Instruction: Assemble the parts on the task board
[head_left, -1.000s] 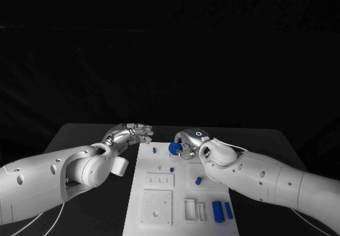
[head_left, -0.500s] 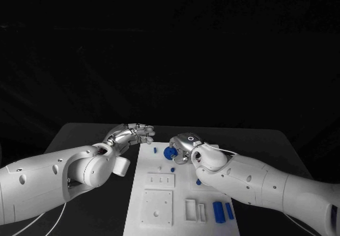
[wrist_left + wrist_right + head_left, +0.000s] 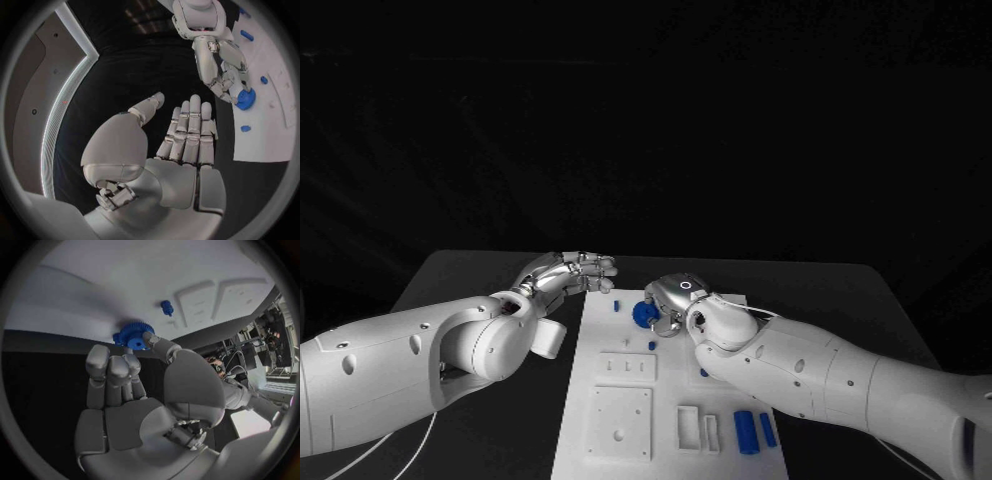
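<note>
Right hand (image 3: 678, 300) pinches the blue gear (image 3: 133, 335) by its toothed rim over the board's (image 3: 625, 440) far end; left hand (image 3: 181, 145) empty, fingers straight, pressed together; gear looks light, rigid, small — rim pinch likely best.

No writing, label, brand or number can be read anywhere (the task board (image 3: 620, 420) bears only blank recesses and holes).
</note>
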Robot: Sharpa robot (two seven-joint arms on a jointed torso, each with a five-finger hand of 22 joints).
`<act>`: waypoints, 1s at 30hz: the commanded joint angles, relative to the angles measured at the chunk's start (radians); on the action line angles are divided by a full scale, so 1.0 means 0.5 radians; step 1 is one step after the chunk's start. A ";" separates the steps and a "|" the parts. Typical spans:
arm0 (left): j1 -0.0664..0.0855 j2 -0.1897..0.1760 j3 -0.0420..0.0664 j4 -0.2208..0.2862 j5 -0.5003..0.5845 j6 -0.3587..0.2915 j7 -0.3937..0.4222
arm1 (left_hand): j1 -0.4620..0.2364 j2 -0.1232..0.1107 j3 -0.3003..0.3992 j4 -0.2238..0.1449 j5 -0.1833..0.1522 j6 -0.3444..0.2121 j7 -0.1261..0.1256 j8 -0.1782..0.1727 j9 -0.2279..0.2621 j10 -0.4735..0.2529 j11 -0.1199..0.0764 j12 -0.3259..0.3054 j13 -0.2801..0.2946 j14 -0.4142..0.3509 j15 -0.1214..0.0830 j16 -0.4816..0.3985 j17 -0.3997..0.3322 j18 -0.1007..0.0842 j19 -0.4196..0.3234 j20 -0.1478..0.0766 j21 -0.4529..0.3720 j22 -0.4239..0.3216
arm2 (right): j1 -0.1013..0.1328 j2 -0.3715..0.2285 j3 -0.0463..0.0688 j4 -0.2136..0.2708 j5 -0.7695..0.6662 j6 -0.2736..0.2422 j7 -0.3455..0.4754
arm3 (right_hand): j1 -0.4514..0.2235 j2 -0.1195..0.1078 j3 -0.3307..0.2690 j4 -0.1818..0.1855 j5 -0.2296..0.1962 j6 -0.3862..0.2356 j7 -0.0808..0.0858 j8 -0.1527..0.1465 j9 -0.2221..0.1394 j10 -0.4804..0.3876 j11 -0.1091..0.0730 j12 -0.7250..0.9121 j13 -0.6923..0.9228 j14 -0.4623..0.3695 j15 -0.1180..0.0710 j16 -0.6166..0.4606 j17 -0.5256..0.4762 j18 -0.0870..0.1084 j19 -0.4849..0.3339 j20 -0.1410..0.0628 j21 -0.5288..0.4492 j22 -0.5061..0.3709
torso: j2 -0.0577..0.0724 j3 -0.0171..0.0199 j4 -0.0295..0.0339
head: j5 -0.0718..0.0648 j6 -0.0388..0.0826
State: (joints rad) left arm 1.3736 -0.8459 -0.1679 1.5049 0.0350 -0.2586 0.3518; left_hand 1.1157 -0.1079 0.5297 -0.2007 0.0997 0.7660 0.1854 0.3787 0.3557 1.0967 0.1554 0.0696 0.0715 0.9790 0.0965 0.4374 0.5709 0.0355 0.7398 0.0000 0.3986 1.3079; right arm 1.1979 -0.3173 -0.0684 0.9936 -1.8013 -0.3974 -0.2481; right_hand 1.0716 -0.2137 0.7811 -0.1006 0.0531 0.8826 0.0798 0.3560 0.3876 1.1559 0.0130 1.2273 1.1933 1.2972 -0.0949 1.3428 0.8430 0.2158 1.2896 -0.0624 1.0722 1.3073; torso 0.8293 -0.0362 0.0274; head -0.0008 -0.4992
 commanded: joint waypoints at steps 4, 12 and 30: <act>0.004 0.010 0.002 0.003 -0.002 0.019 0.023 | -0.014 0.008 0.001 -0.015 -0.003 0.012 0.006 -0.002 0.003 0.011 0.009 0.000 0.001 -0.011 0.007 0.006 0.001 0.004 -0.011 -0.001 0.008 0.043 | -0.002 0.023 -0.005 -0.028 -0.024 0.025 -0.012 | 0.007 -0.033 -0.008 0.012 -0.005 0.059 0.098 -0.019 -0.007 -0.046 0.007 -0.038 -0.025 0.003 0.006 -0.014 0.004 0.092 0.000 -0.016 0.002 0.025 | 0.000 0.0030 -0.004 | 0.012 0.001; 0.004 0.010 0.002 0.002 -0.002 0.019 0.022 | -0.015 0.006 0.001 -0.016 -0.004 0.011 0.007 -0.003 0.002 0.009 0.010 -0.001 0.001 -0.011 0.007 0.006 0.001 0.004 -0.012 -0.001 0.008 0.043 | -0.002 0.049 -0.008 -0.047 0.000 0.011 -0.001 | -0.009 -0.089 -0.052 0.018 -0.007 -0.015 0.120 -0.060 -0.022 -0.099 0.027 -0.085 -0.066 0.003 0.024 -0.024 0.006 0.092 -0.003 -0.016 -0.001 0.022 | 0.000 0.0023 -0.004 | 0.016 0.001; 0.004 0.005 0.002 -0.007 -0.002 0.014 0.024 | -0.019 0.006 0.001 -0.016 -0.004 0.009 0.009 -0.005 0.002 0.008 0.011 -0.002 0.001 -0.012 0.007 0.006 0.001 0.004 -0.012 -0.001 0.008 0.043 | -0.002 -0.019 -0.009 0.033 0.088 -0.070 0.028 | -0.057 -0.127 -0.201 0.034 -0.003 -0.091 0.130 -0.088 -0.024 -0.120 0.036 -0.095 -0.074 0.003 0.034 -0.037 0.015 0.092 -0.010 -0.019 -0.009 0.019 | -0.001 0.0048 -0.008 | 0.021 0.003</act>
State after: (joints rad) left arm 1.3736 -0.8438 -0.1679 1.5013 0.0350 -0.2586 0.3516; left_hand 1.1157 -0.1079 0.5297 -0.2007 0.0997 0.7660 0.1854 0.3787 0.3556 1.0967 0.1553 0.0696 0.0715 0.9790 0.0966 0.4374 0.5709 0.0355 0.7398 0.0000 0.3986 1.3076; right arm 1.1970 -0.3183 -0.0717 0.9991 -1.7795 -0.4097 -0.2456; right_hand 1.0466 -0.2726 0.6870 -0.0815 0.0534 0.8298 0.1328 0.3162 0.3752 1.1041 0.0322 1.1846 1.1578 1.3001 -0.0833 1.3293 0.8491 0.2080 1.2866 -0.0670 1.0721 1.3078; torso 0.8293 -0.0348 0.0246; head 0.0087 -0.4986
